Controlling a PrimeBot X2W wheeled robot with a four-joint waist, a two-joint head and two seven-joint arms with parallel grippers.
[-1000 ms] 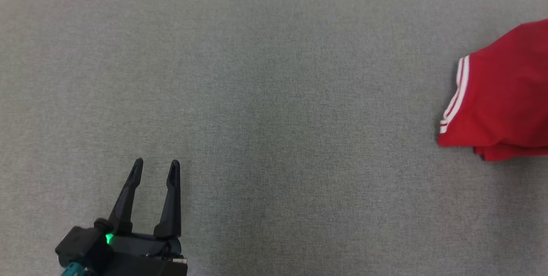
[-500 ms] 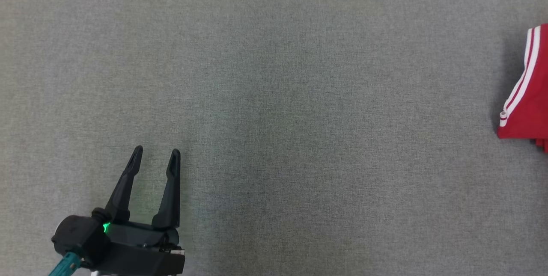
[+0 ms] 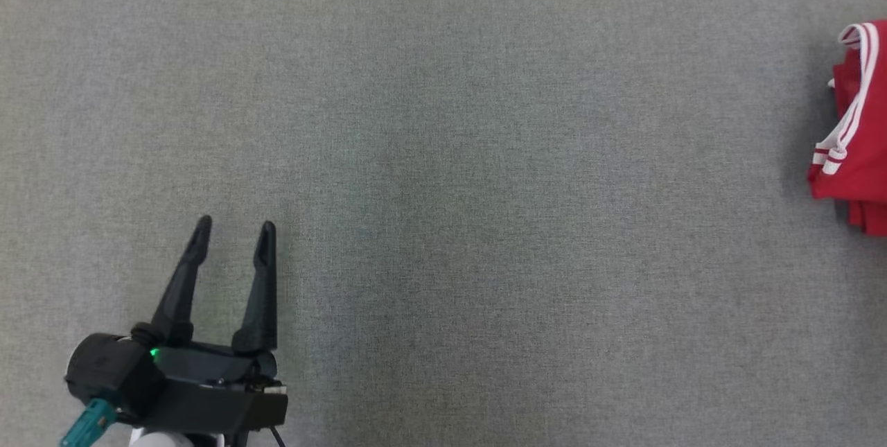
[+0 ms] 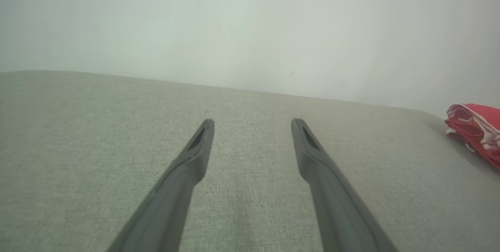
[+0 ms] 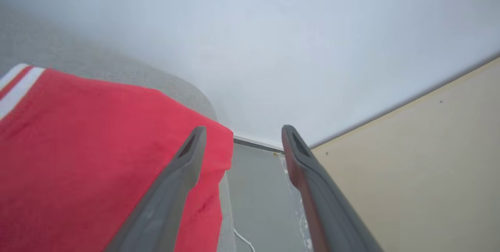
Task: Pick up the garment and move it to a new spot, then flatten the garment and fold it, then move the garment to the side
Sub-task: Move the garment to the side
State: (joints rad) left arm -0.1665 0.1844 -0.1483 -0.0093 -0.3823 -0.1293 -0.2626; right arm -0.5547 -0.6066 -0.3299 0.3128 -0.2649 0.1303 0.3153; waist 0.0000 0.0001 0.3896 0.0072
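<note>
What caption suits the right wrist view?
Open right end effector near a red white-striped fabric garment on a grey woven surface.

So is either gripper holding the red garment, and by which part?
Nothing is held: left gripper open over the grey surface; right gripper open at the edge of the garment.

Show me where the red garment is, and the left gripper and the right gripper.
red garment (image 3: 865, 170), head view, on plain red cloth beside the white stripes.
left gripper (image 3: 235, 223), head view, midway between its fingertips.
right gripper (image 5: 244, 128), right wrist view, midway between its fingertips.
</note>
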